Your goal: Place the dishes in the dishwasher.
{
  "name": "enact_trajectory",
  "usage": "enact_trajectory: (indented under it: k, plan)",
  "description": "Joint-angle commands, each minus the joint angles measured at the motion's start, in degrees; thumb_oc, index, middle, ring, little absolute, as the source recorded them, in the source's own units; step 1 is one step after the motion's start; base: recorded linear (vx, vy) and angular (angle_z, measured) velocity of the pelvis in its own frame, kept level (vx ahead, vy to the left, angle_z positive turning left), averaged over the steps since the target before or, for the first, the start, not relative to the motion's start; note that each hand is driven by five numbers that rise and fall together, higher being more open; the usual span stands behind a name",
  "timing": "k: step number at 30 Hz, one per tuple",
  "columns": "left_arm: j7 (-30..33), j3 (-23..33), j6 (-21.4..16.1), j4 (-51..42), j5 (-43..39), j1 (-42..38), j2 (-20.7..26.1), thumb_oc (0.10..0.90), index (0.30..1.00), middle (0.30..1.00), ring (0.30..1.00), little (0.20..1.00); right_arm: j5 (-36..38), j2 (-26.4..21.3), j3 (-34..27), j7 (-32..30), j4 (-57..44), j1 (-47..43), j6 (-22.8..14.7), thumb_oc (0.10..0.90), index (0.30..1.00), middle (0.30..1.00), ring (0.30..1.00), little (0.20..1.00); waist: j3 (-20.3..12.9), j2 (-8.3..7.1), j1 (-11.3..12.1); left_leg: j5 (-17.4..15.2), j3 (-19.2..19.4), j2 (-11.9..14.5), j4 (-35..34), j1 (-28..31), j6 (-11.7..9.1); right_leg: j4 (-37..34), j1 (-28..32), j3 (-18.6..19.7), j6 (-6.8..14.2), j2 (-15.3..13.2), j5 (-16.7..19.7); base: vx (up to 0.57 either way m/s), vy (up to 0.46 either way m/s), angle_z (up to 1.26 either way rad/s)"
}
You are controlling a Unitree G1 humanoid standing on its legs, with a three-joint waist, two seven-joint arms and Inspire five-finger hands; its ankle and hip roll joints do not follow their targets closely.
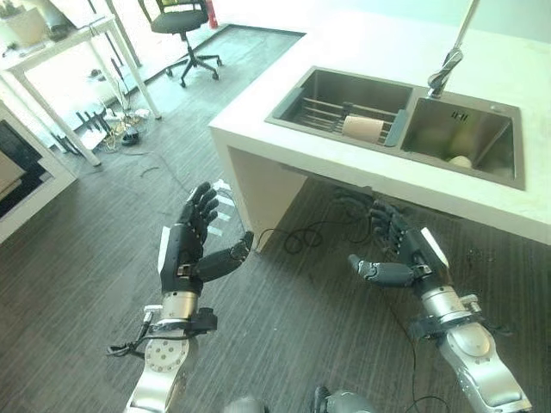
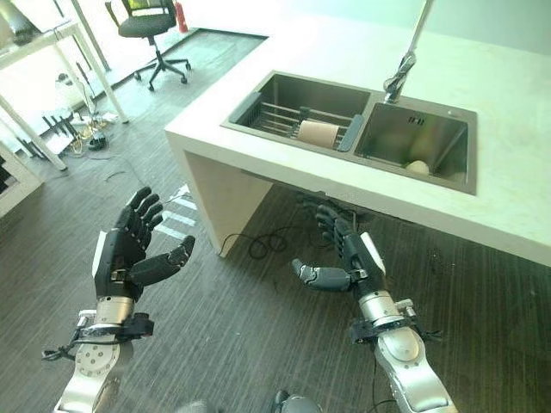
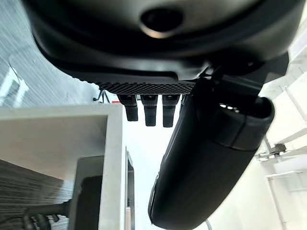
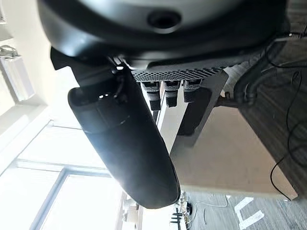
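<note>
A tan cup (image 1: 362, 128) lies on its side on the wire rack (image 1: 323, 112) in the left basin of the steel sink (image 1: 508, 142). A pale round item (image 1: 461, 161) rests in the right basin. My left hand (image 1: 188, 243) is raised over the floor in front of the counter, open and empty, fingers straight and thumb out (image 3: 206, 158). My right hand (image 1: 398, 245) hovers below the counter's front edge, also open and empty, with its thumb (image 4: 124, 143) spread toward the left hand.
The white counter (image 1: 362, 168) carries a tall faucet (image 1: 448, 60) between the basins. A black office chair (image 1: 182, 30) stands at the back left, beside a white table (image 1: 60, 47) with cables under it. Dark wood floor lies under both hands.
</note>
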Motion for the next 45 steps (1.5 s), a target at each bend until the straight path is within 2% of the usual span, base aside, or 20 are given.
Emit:
enact_trajectory:
  k: [1, 3, 4, 5, 12, 16, 19, 20, 22, 25, 29, 32, 33, 35, 37, 38, 41, 42, 43, 45]
  plan:
    - [2.2, 4.0, -9.0, -7.9, 2.2, -0.9, 1.2, 0.800, 0.900, 0.900, 0.900, 0.900, 3.6, -1.8, -2.3, 2.2, -7.3, -3.3, -7.1, 0.800, 0.900, 0.900, 0.900, 0.900, -1.8, 3.85, 0.0, 7.9, -4.0, 0.6, -20.0, 4.4, -0.9, 3.2, -3.8, 4.4, 7.7, 0.0, 2.2, 0.26, 0.372, -0.91]
    - [2.8, 4.4, -9.6, -8.8, 2.5, -0.9, 1.7, 0.800, 0.900, 0.900, 0.900, 0.900, 3.9, -2.1, -2.1, 3.5, -7.9, -3.5, -7.5, 0.800, 0.900, 0.900, 0.900, 0.900, -1.9, 4.99, 1.0, 9.0, -10.4, 0.3, -20.0, -0.2, -1.8, 3.2, -3.2, 7.1, 7.5, 2.0, 1.3, 0.18, 0.231, -0.66]
    - [2.8, 4.3, -10.0, -8.7, 2.6, -1.0, 1.7, 0.800, 0.900, 0.900, 0.900, 0.900, 3.7, -2.2, -1.9, 3.5, -7.9, -3.8, -7.7, 0.800, 0.900, 0.900, 0.900, 0.900, -1.8, 5.07, 1.2, 9.9, -10.8, 0.4, -20.0, -0.4, -2.0, 3.2, -2.9, 7.5, 7.4, 2.2, 0.9, 0.14, 0.300, -0.94]
    - [3.0, 4.0, -10.4, -8.5, 3.0, -2.3, 1.5, 0.800, 0.900, 0.900, 0.900, 0.900, 3.2, -3.0, -0.8, 2.6, -7.5, -5.2, -8.2, 0.800, 0.900, 0.900, 0.900, 0.900, -2.1, 4.78, 1.5, 7.0, -11.6, -0.5, -20.0, -0.8, -1.5, 3.2, -3.0, 7.8, 7.7, 1.7, 0.4, 0.09, 0.341, -1.15]
    - [-1.5, -0.4, -5.9, -6.7, -0.1, -10.4, 1.9, 0.800, 0.900, 0.900, 0.900, 0.900, 3.5, -0.6, -1.7, -1.8, -9.6, -6.3, -7.2, 0.800, 0.900, 0.900, 0.900, 0.900, -4.4, 4.45, 0.1, 2.3, -10.2, -3.1, -20.0, 4.6, 2.2, 3.2, 0.6, 5.6, 10.6, -3.4, 1.9, 0.13, 0.316, -0.33]
    - [-5.2, -1.7, -4.1, -8.2, -1.0, -12.0, 1.7, 0.800, 0.900, 0.900, 0.900, 0.900, 1.9, 1.2, -1.5, -3.2, -9.5, -6.0, -7.7, 0.800, 0.900, 0.900, 0.900, 0.900, -3.9, 5.34, -0.6, 1.5, -10.7, -4.2, -20.0, 6.3, 4.5, 3.2, 4.2, 3.0, 10.7, -3.1, 9.4, 0.14, 0.253, 0.10]
    - [-5.2, -2.3, -3.3, -9.0, 1.2, -12.7, 1.7, 0.800, 0.900, 0.900, 0.900, 0.900, 1.8, 1.8, -1.4, -2.4, -10.0, -5.9, -7.9, 0.800, 0.900, 0.900, 0.900, 0.900, -3.1, 6.15, -1.8, 0.3, -10.4, -4.3, -20.0, 8.6, 5.1, 11.9, -0.3, 2.6, 10.5, -3.4, 12.0, 0.10, 0.179, -0.09]
    - [-4.6, -2.4, -3.2, -9.1, 1.9, -13.0, 1.9, 0.800, 0.900, 0.900, 0.900, 0.900, 2.0, 1.9, -1.4, -1.9, -10.1, -6.0, -8.0, 0.800, 0.900, 0.900, 0.900, 0.900, -3.0, 6.09, -1.9, -0.2, -9.7, -4.1, -20.0, 9.0, 5.0, 11.2, -1.0, 1.9, 10.6, -3.7, 12.1, 0.13, 0.101, -0.31]
    - [-3.6, -2.2, -3.2, -9.7, 2.0, -13.4, 2.8, 0.800, 0.900, 0.900, 0.900, 0.900, 2.5, 1.9, -1.5, -1.4, -10.4, -6.2, -8.5, 0.800, 0.900, 0.900, 0.900, 0.900, -2.7, 5.89, -1.9, -1.0, -8.4, -3.4, -20.0, 9.7, 4.5, 5.8, -1.1, -0.6, 10.9, -4.0, 12.1, 0.13, -0.007, -0.49]
    - [-2.1, -1.1, -4.0, -9.9, 2.3, -13.2, 3.4, 0.800, 0.900, 0.900, 0.900, 0.900, 3.7, 2.2, -1.6, -0.7, -9.7, -7.3, -9.6, 0.800, 0.900, 0.900, 0.900, 0.900, -2.1, 3.75, -1.6, -3.3, -4.8, -3.9, -20.0, 11.2, 3.8, 3.2, -6.9, -2.9, 11.9, -7.3, 9.5, 0.13, -0.113, -1.10]
    - [-3.5, -2.5, -4.0, -10.8, 2.7, -12.8, 2.4, 0.800, 0.900, 0.900, 0.900, 0.900, 2.6, 3.3, -1.2, -3.0, -9.6, -7.8, -11.1, 0.800, 0.900, 0.900, 0.900, 0.900, -1.9, 2.30, -3.2, -6.6, -5.7, -4.9, -20.0, 12.7, 4.1, 3.2, -16.8, 4.1, 13.4, -9.4, 13.3, 0.25, -0.204, -0.50]
    - [-3.8, -2.1, -3.6, -11.6, 2.9, -11.5, 2.4, 0.800, 0.900, 0.900, 0.900, 0.900, 2.8, 4.0, -1.3, -2.3, -10.0, -7.3, -11.5, 0.800, 0.900, 0.900, 0.900, 0.900, -2.3, 1.78, -2.9, -8.0, -4.4, -4.2, -20.0, 14.4, 3.9, 3.2, -17.2, 1.0, 13.9, -10.8, 14.1, 0.38, -0.317, 0.43]
    - [-3.0, -1.8, -3.1, -12.2, 2.9, -10.9, 2.7, 0.800, 0.900, 0.900, 0.900, 0.900, 2.6, 3.7, -1.1, -2.2, -10.3, -7.2, -11.2, 0.800, 0.900, 0.900, 0.900, 0.900, -3.2, 1.47, -2.6, -8.9, -3.6, -3.4, -20.0, 16.1, 3.6, 3.2, -16.3, -0.9, 14.0, -10.6, 12.6, 0.51, -0.439, 0.25]
    - [-2.6, -1.6, -3.3, -12.2, 1.0, -10.5, 2.8, 0.800, 0.900, 0.900, 0.900, 0.900, 1.8, 3.1, -0.8, -3.3, -10.7, -6.8, -10.8, 0.800, 0.900, 0.900, 0.900, 0.900, -4.2, 1.49, -2.9, -9.2, -3.9, -2.7, -20.0, 17.8, 3.1, 3.2, -15.5, -0.8, 13.5, -9.4, 11.5, 0.47, -0.385, 0.06]
    - [-2.7, -1.4, -3.7, -12.6, -0.3, -9.8, 2.6, 0.800, 0.900, 0.900, 0.900, 0.900, 1.5, 2.5, -0.7, -3.5, -11.2, -6.6, -10.8, 0.800, 0.900, 0.900, 0.900, 0.900, -4.9, 1.63, -2.9, -8.6, -3.6, -1.7, -20.0, 19.4, 2.1, 3.2, -14.7, -2.1, 12.7, -8.9, 11.0, 0.36, -0.274, 0.16]
    - [-3.0, -1.4, -4.2, -12.7, -0.4, -9.5, 2.4, 0.800, 0.900, 0.900, 0.900, 0.900, 1.5, 2.1, -0.7, -3.4, -11.6, -6.4, -10.8, 0.800, 0.900, 0.900, 0.900, 0.900, -5.2, 1.89, -3.1, -6.6, -3.2, -0.9, -20.0, 20.3, 1.4, 3.2, -14.4, -2.3, 12.0, -8.2, 10.4, 0.39, -0.304, 0.16]
    - [-2.4, -2.3, -4.5, -12.7, 1.3, -9.9, 2.5, 0.800, 0.900, 0.900, 0.900, 0.900, 2.5, 0.6, -1.0, -2.2, -11.6, -6.3, -10.8, 0.800, 0.900, 0.900, 0.900, 0.900, -5.6, 2.59, -3.2, 3.6, -1.5, 1.0, -20.0, 21.8, -0.9, 3.2, -12.6, -2.2, 9.6, -5.7, 8.0, 0.38, -0.334, -0.08]
    - [-2.0, -2.8, -5.5, -12.0, 0.9, -10.0, 2.1, 0.800, 0.900, 0.900, 0.900, 0.900, 2.5, 0.0, -0.6, -1.3, -10.9, -6.9, -10.7, 0.800, 0.900, 0.900, 0.900, 0.900, -5.0, 1.80, -2.7, 11.8, 0.1, 1.2, -16.6, 21.4, -2.3, 3.2, -9.9, -0.7, 7.6, -4.8, 6.0, 0.48, -0.446, -0.40]
    - [-2.6, -2.6, -6.2, -12.2, 0.3, -9.2, 1.4, 0.800, 0.900, 0.900, 0.900, 0.900, 2.2, 0.3, -0.3, -1.3, -11.1, -6.8, -10.4, 0.800, 0.900, 0.900, 0.900, 0.900, -3.9, 1.56, -2.1, 12.9, 0.0, 1.7, -8.0, 15.7, -2.5, 3.2, -7.8, -0.2, 6.3, -4.2, 5.1, 0.43, -0.383, -0.58]
    - [-4.1, -2.2, -6.7, -12.1, -2.3, -8.8, 0.5, 0.800, 0.900, 0.900, 0.900, 0.900, 1.1, 0.9, -0.1, -2.0, -11.1, -7.0, -9.6, 0.800, 0.900, 0.900, 0.900, 0.900, -2.7, 1.36, -1.0, 10.3, -0.6, -0.2, -8.0, 11.0, -1.0, 3.2, -6.1, 0.3, 6.6, -4.4, 4.3, 0.23, -0.056, -0.28]
